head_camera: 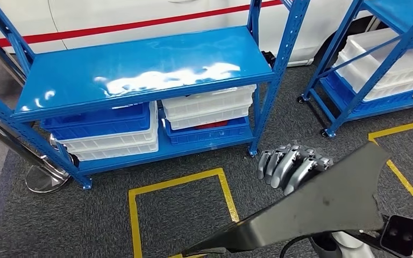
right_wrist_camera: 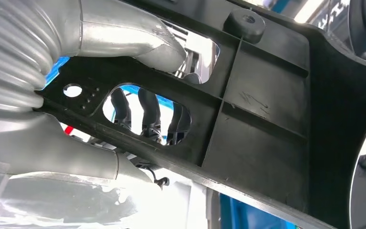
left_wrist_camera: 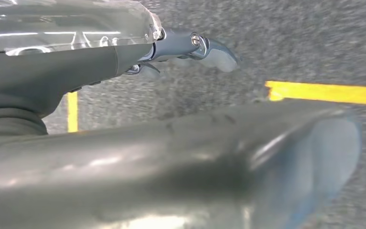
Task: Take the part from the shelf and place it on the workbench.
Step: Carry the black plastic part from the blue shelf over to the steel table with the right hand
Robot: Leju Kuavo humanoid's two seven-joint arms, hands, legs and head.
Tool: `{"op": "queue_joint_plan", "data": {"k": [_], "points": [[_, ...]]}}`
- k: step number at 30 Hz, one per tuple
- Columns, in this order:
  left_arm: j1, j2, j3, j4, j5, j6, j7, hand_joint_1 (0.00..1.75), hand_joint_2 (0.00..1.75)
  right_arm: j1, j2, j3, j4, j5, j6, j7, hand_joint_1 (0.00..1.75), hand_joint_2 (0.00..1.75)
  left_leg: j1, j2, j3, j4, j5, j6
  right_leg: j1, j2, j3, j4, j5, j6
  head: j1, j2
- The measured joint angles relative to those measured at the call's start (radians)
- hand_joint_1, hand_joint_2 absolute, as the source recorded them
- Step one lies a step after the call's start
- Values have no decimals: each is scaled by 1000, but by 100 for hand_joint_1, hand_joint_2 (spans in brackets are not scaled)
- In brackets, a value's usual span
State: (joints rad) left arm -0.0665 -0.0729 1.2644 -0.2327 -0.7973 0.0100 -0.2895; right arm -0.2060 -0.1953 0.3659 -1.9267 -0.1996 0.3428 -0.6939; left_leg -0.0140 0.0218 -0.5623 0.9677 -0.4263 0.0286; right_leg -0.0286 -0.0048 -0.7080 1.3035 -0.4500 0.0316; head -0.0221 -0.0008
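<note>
The part (head_camera: 322, 204) is a long, flat, dark plastic panel, held low over the carpet in front of the blue shelf (head_camera: 140, 70). My right hand (head_camera: 293, 164) grips one end, fingers curled around it. In the right wrist view the thumb (right_wrist_camera: 138, 43) presses on the ribbed back of the part (right_wrist_camera: 267, 109), and dark fingers show through a cut-out. In the left wrist view my left hand (left_wrist_camera: 190, 47) reaches out over the carpet. It does not grip the part.
The shelf's top board is bare. Its lower level holds blue bins (head_camera: 99, 121) and white bins (head_camera: 209, 105). A second blue shelf (head_camera: 387, 59) with white bins stands at the right. Yellow tape squares (head_camera: 134, 215) mark the grey carpet. A metal stand (head_camera: 43, 177) is at the left.
</note>
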Motion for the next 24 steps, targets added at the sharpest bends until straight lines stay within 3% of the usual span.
{"op": "queue_joint_plan", "data": {"k": [1,2,4,5,7,8,9,11,13,14,15,17,19,22,24], "points": [[0,0,0,0,-3,2,3,0,0,-5,0,8,2,-2,-10,0,127,175,1,1,-18,9,8,-4,-2,-1,41,-38,19,1,0,0],[1,-1,0,0,-6,3,6,0,0,-12,0,17,4,-2,-20,0,127,175,0,2,-35,21,12,-9,-2,-1,95,-105,7,-1,0,0],[1,-1,0,0,-15,5,13,0,0,-27,0,34,5,-1,-42,0,127,175,-1,3,-58,42,21,-20,3,-1,181,-228,-57,-14,-1,0],[0,-1,0,0,-18,6,18,0,0,-34,0,41,4,0,-55,0,127,175,0,3,-66,49,26,-26,7,0,198,-263,-78,-23,-2,0],[0,2,0,0,-25,6,30,0,0,-45,-1,55,4,4,-78,3,127,175,5,0,-76,57,30,-39,8,0,195,-274,-77,-44,-2,0],[0,3,0,0,-28,7,38,0,0,-51,-1,62,4,6,-86,7,127,175,8,-4,-84,74,16,-45,8,-1,192,-276,-71,-52,-2,0],[0,5,0,0,-29,9,47,0,0,-58,-1,69,4,5,-90,13,127,175,10,-8,-99,111,-12,-51,8,-2,189,-278,-65,-60,-3,0],[0,8,0,0,-27,17,63,0,0,-71,-2,84,3,3,-91,28,127,175,15,-13,-145,235,-85,-60,11,0,179,-277,-55,-67,-4,0],[1,13,1,0,-22,25,74,0,0,-76,-5,98,4,1,-84,45,127,175,19,-14,-172,325,-117,-65,14,8,169,-276,-48,-67,-4,0],[1,16,2,0,-20,29,78,0,0,-77,-7,104,4,1,-78,51,127,175,19,-14,-159,319,-105,-64,14,13,166,-276,-44,-66,-4,0],[2,19,4,0,-16,33,83,0,0,-80,-10,111,4,1,-70,56,127,175,20,-18,-129,276,-79,-63,14,19,163,-275,-42,-64,-4,0],[3,26,8,-1,-11,41,92,0,0,-88,-15,125,7,2,-53,63,127,175,21,-49,-44,141,-33,-54,13,34,160,-275,-38,-59,-4,0],[4,31,13,-1,-9,49,100,0,0,-100,-16,140,13,2,-41,74,127,175,20,-77,5,57,-24,-45,11,50,153,-275,-32,-49,-4,0],[2,38,20,-3,-9,60,112,0,0,-114,-17,154,23,-15,-28,99,127,175,18,-57,12,31,-25,-32,8,65,143,-274,-25,-30,-4,0],[0,39,24,-4,-8,67,117,0,0,-124,-21,158,35,-32,-14,104,127,175,22,-37,16,15,-18,-19,10,43,121,-234,-51,-22,-2,0]]}}
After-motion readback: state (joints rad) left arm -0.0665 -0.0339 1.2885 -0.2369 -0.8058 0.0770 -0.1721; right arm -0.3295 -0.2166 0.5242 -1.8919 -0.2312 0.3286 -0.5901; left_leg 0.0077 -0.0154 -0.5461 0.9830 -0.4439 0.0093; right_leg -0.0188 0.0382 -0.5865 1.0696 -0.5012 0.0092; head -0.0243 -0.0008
